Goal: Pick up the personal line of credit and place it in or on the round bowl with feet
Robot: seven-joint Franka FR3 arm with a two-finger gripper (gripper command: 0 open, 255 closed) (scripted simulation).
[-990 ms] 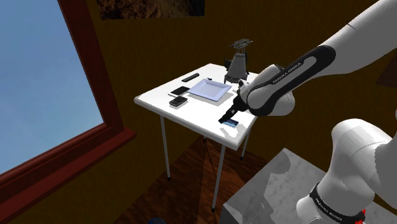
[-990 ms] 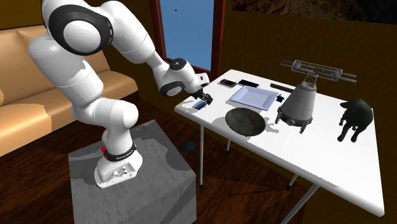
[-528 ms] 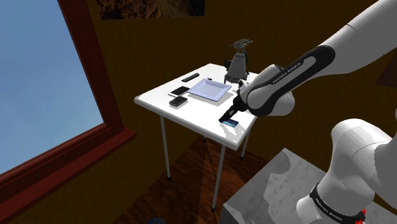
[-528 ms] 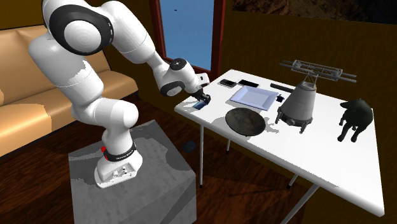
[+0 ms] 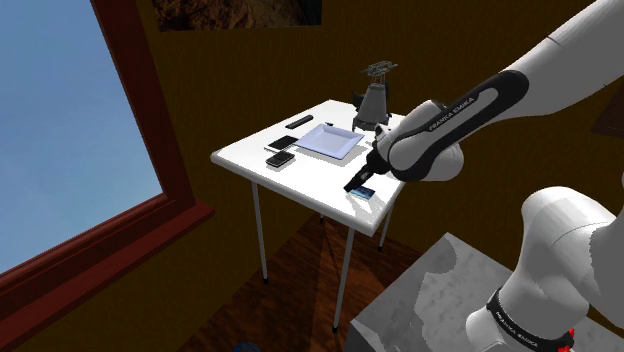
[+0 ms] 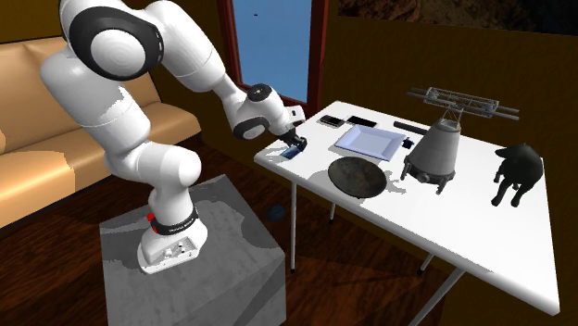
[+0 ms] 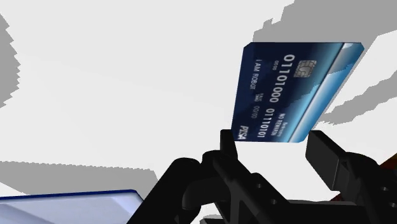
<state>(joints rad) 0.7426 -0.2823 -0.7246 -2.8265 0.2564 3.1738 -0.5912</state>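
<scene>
Gripper (image 7: 272, 141) open, empty; its fingers (image 7: 327, 159) bracket the near short end of the blue card (image 7: 289, 89), which lies flat just ahead, long axis running away from hand.

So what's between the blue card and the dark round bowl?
Nothing: in the second exterior view, only bare white tabletop separates the card from the bowl; the gripper is down at the card.

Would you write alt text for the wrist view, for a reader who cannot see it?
A dark blue bank card with white digits and a chip lies on a white table, its near end at the black gripper. The blue-edged corner of a pale plate shows beside it.
</scene>
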